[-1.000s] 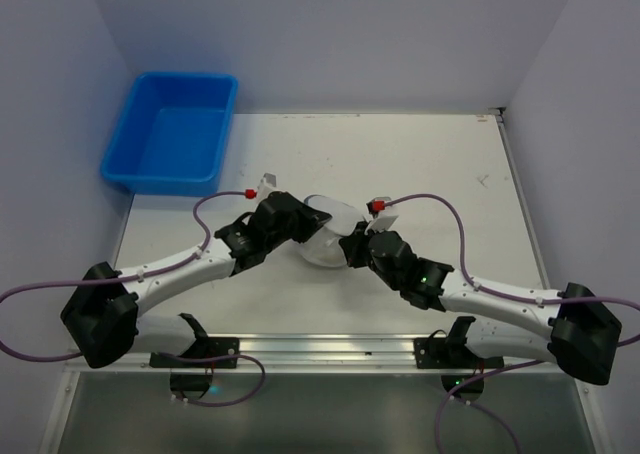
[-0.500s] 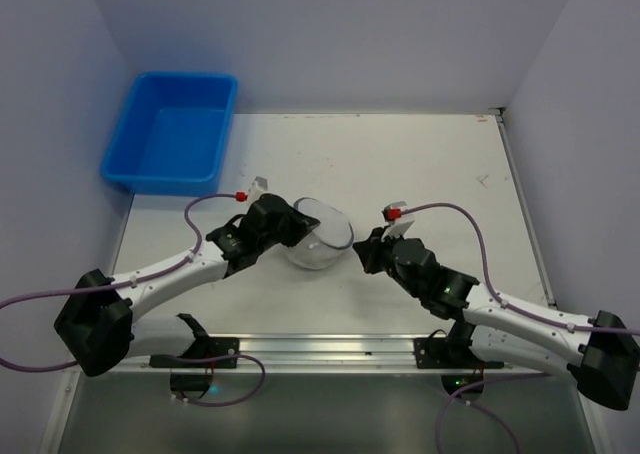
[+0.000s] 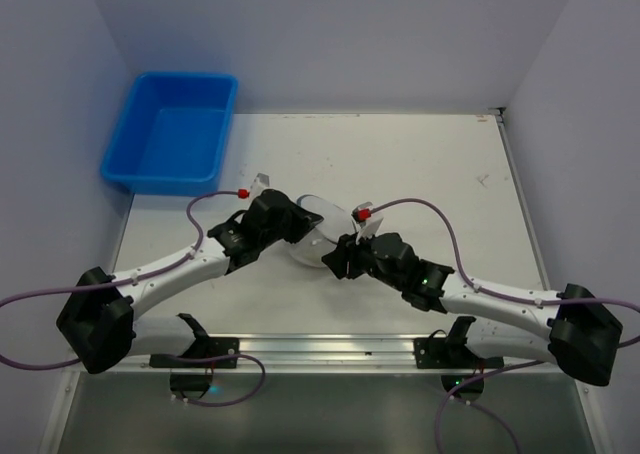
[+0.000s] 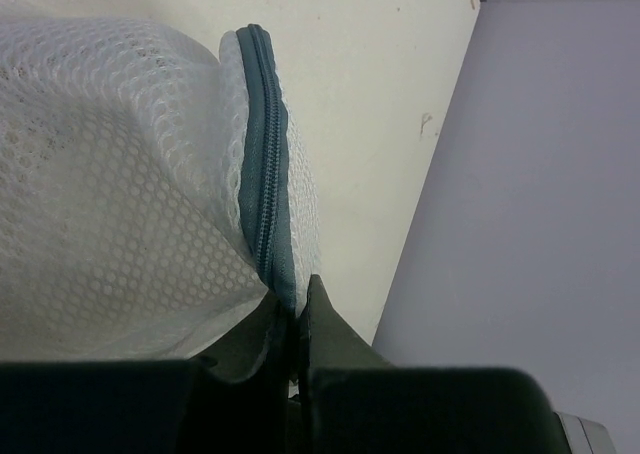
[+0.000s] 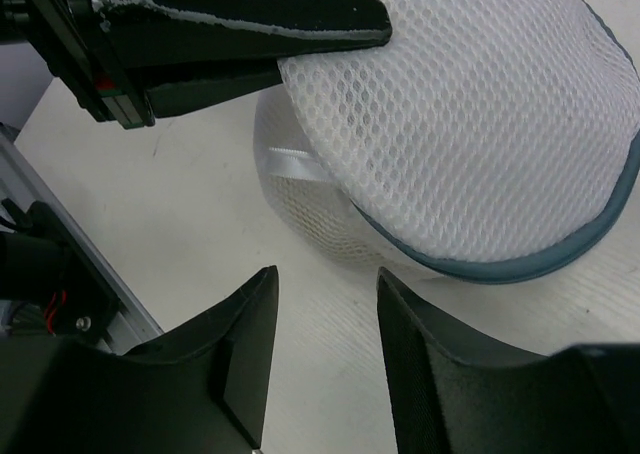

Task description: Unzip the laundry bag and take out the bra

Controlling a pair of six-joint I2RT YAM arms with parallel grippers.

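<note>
Top view: the bag (image 3: 325, 217) sits mid-table (image 3: 430, 164), the left gripper (image 3: 303, 230) and right gripper (image 3: 334, 259) crowding it. A tub (image 3: 226, 124) stands well apart, far left, with bare room to the right. Left wrist: the left gripper clamps the bag's zip (image 4: 262, 174) edge. Right wrist: the right gripper is spread wide, just beside the bag.

I see the laundry bag (image 5: 470, 114) as a small round pouch of white translucent mesh, edged by a grey-blue zip (image 4: 264, 199) that is closed along the stretch I can see. Its zip seam is pinched between my left fingers (image 4: 335, 339). Its domed flap lies just beyond my spread right fingers (image 5: 235, 349).
</note>
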